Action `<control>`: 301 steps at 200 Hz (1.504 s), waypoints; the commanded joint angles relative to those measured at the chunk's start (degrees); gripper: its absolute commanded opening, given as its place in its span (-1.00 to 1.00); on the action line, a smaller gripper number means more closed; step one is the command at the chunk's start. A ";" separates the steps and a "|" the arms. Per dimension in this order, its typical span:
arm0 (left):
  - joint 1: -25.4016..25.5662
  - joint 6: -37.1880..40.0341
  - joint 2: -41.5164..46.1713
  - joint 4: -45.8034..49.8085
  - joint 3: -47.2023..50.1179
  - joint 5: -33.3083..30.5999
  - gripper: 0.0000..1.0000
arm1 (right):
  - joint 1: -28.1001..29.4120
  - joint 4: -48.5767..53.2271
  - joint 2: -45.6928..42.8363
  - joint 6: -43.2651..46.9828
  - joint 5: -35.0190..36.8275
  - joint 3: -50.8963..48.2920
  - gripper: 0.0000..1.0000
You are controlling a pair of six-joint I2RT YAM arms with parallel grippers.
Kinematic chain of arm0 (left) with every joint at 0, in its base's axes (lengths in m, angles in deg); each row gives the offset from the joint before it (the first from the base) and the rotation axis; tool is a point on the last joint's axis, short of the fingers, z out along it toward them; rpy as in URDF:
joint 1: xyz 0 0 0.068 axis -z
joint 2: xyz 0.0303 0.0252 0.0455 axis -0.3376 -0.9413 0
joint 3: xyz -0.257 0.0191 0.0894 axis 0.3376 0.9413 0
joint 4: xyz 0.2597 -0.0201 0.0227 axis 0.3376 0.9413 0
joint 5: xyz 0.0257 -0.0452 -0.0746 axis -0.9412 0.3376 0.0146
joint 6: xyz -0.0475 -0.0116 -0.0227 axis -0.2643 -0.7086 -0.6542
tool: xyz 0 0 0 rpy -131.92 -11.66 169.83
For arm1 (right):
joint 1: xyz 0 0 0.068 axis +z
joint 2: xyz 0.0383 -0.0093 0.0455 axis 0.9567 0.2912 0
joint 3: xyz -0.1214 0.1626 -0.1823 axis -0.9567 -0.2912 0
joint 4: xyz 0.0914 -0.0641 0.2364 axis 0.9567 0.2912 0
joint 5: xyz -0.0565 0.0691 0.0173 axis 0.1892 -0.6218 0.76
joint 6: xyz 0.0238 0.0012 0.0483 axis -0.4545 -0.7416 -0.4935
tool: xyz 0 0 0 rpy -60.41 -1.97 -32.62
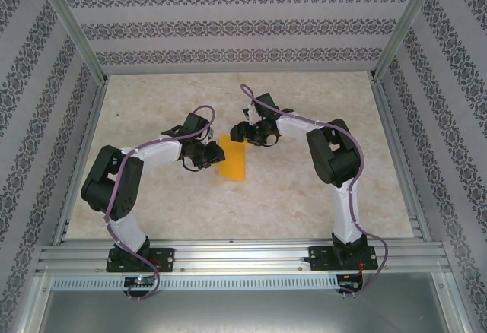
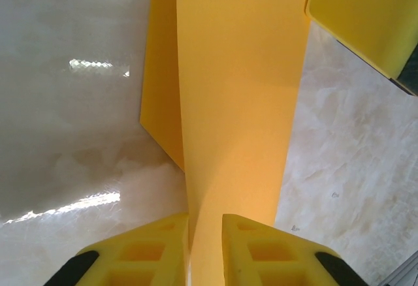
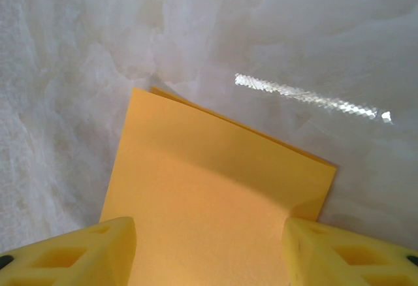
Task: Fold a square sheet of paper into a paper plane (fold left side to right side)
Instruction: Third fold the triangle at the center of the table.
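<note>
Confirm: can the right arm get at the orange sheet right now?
Probably yes: the right end effector sits open astride the sheet, nothing between them; the left end effector is closing on it elsewhere.

There is 1 sheet of orange paper [image 1: 232,163] on 1 counter [image 1: 304,211]. 2 arms stand there, 1 left arm [image 1: 122,181] and 1 right arm [image 1: 335,158], with 2 grippers: 1 left gripper [image 1: 214,153] and 1 right gripper [image 1: 245,132].

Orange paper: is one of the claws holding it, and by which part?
Not yet. The left claw is closing on the orange paper at the edge nearest it. The right claw stands open over the sheet, gripping nothing.
</note>
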 commanded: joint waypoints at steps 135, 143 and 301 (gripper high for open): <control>1.11 -10.58 -0.65 -9.07 2.32 6.46 -0.92 | 9.36 -22.79 -40.09 19.06 12.75 -40.77 0.49; 1.13 -10.68 -0.61 -9.02 2.11 6.55 -0.92 | 12.40 -25.45 -41.79 22.00 15.02 -43.45 0.49; 1.29 -9.95 -0.56 -7.87 2.22 6.41 -0.94 | 25.48 -22.29 -25.81 37.22 32.35 -32.76 0.11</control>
